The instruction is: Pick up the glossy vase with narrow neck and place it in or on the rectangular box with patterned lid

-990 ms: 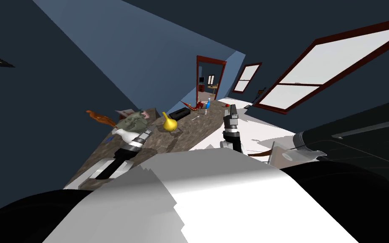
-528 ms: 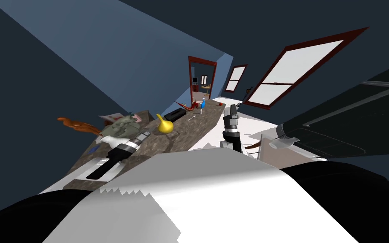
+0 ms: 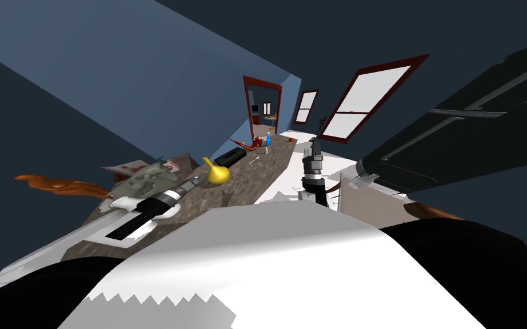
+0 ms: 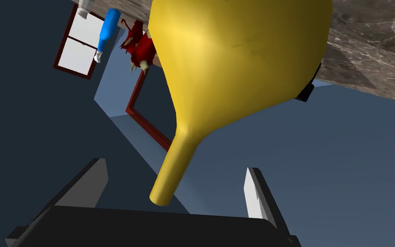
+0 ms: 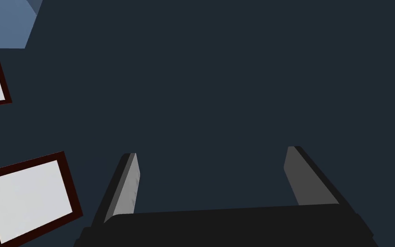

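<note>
A glossy yellow vase point(image 3: 216, 173) with a round body and a narrow neck stands on the brown marbled counter point(image 3: 239, 185). In the left wrist view the vase point(image 4: 235, 55) looms close. Its neck point(image 4: 177, 165) reaches in between the fingers of my left gripper point(image 4: 176, 167), which is open and not touching it. In the head view the left gripper point(image 3: 195, 181) is just short of the vase. A flat box with a white and red patterned top point(image 3: 125, 167) lies at the counter's left, behind a bag. My right gripper point(image 5: 211, 151) is open and empty, raised at the counter's right edge point(image 3: 312, 149).
A black oblong box point(image 3: 229, 156) lies beyond the vase. Further along are a red dragon-like figure point(image 3: 245, 144) and a blue bottle point(image 3: 268, 138). A grey-green bag point(image 3: 145, 181) and an orange object point(image 3: 56, 184) sit left of my left arm. White floor lies right of the counter.
My head view has swung, so the whole scene has slid left and rolled. My left hand has drawn slightly nearer the vase. The right arm holds its pose.
</note>
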`<state>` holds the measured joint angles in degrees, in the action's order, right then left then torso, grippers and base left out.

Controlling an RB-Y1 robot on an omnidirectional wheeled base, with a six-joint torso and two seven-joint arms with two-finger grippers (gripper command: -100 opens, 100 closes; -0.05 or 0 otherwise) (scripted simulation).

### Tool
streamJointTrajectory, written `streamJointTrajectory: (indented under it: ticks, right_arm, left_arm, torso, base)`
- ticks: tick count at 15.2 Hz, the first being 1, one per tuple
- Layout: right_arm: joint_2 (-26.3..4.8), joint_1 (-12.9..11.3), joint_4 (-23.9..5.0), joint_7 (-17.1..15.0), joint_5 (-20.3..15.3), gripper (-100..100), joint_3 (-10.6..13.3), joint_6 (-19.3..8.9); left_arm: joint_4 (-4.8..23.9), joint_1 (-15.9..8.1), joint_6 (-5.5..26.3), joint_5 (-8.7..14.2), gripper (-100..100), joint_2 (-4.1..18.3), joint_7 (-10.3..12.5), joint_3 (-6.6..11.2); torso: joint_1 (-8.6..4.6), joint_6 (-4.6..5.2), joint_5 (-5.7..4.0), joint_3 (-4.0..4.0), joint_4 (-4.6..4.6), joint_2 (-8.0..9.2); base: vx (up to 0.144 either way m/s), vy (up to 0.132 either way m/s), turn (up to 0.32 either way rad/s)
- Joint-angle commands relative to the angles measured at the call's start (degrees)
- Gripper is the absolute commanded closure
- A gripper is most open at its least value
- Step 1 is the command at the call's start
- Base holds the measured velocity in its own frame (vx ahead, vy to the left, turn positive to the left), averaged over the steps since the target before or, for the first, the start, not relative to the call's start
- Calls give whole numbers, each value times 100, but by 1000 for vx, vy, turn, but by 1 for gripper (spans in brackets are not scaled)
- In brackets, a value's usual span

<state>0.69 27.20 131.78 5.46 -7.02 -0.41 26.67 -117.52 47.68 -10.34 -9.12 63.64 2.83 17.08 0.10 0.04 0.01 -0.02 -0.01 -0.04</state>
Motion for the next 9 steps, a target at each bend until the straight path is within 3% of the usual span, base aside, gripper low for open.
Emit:
streamJointTrajectory:
  ticks: [1, 3, 5, 6, 9]
  right_arm:
    - [0, 0, 0, 0, 0, 0, 0, 0]
    - [0, 0, 0, 0, 0, 0, 0, 0]
    - [0, 0, 0, 0, 0, 0, 0, 0]
    - [0, 0, 0, 0, 0, 0, 0, 0]
    - [0, 0, 0, 0, 0, 0, 0, 0]
  left_arm:
    - [52, 58, 75, -43, -100, 159, -6, 35]
    - [184, 203, 208, -128, -100, 482, -5, 137]
    - [245, 270, 270, -167, -100, 694, -4, 185]
    - [245, 270, 270, -167, -100, 694, -4, 185]
    - [408, 448, 434, -272, -100, 1132, -3, 310]
  torso:
    - [0, 0, 0, 0, 0, 0]
    - [-1, 0, 0, 0, 0, -1]
    - [-1, -1, 0, 0, 0, -1]
    - [0, -2, 0, 0, 0, 0]
    - [-2, 3, -1, -1, 0, -1]
  base:
    - [-12, 16, -168]
    - [-13, 12, -276]
    - [-17, 16, -199]
    - [-14, 15, -139]
    - [-17, 11, -277]
